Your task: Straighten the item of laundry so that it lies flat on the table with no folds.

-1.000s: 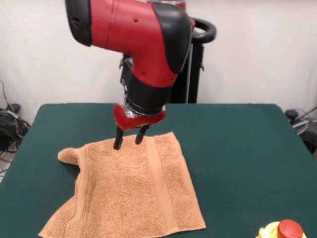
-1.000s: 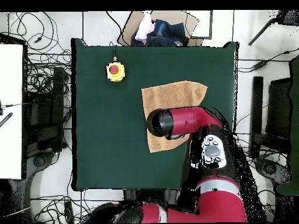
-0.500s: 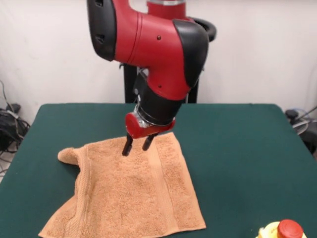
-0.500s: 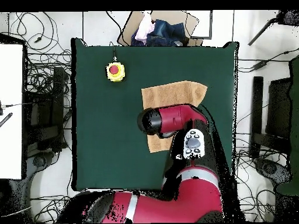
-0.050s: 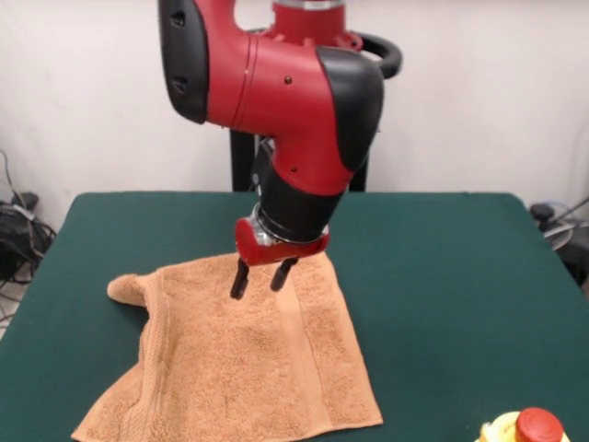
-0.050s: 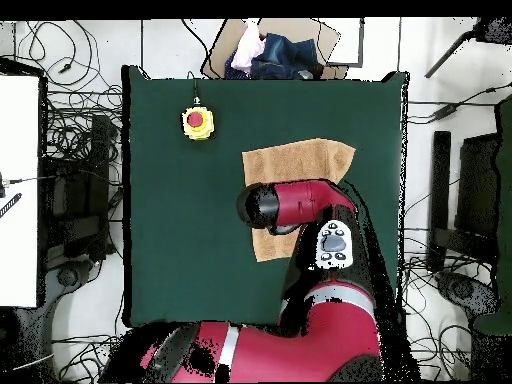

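Note:
An orange-tan terry towel point(image 5: 248, 359) lies on the dark green table point(image 5: 442, 276), left of centre in the front view. Its far left corner is bunched into a lump and its left edge is folded over. My gripper point(image 5: 259, 284) hangs just over the towel's far part, open, with nothing between its two dark fingers. From overhead the towel point(image 6: 300, 160) shows as a tan patch right of the table's point(image 6: 190, 230) middle, and the red arm covers the half of it nearer the base and hides the gripper.
A yellow box with a red button point(image 5: 525, 428) sits at the front right table corner; overhead it point(image 6: 197, 122) lies in the far left part. A box of clothes point(image 6: 270, 50) stands beyond the table's far edge. Cables lie on the floor all round.
The arm has swung to the right in the front view and the gripper has come down a little over the towel, still open. The towel has not moved.

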Controlling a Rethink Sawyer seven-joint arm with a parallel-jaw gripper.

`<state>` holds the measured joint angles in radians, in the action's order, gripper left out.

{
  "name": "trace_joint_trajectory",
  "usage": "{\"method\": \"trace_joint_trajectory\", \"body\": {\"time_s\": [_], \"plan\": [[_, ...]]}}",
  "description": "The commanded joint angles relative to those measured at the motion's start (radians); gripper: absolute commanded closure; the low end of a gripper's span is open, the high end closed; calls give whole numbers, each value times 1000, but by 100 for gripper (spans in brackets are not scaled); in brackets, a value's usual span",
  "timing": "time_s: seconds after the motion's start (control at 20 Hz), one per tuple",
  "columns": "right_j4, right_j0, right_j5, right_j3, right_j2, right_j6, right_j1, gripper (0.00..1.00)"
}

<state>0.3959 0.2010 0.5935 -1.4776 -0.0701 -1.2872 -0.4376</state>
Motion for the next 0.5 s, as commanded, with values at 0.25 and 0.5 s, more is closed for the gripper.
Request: {"method": "trace_joint_trajectory", "body": {"time_s": [0.25,0.5], "plan": [[-52,-31,-89,1,-21,-269,34,0],[-40,-130,-64,54,-102,-332,87,0]]}}
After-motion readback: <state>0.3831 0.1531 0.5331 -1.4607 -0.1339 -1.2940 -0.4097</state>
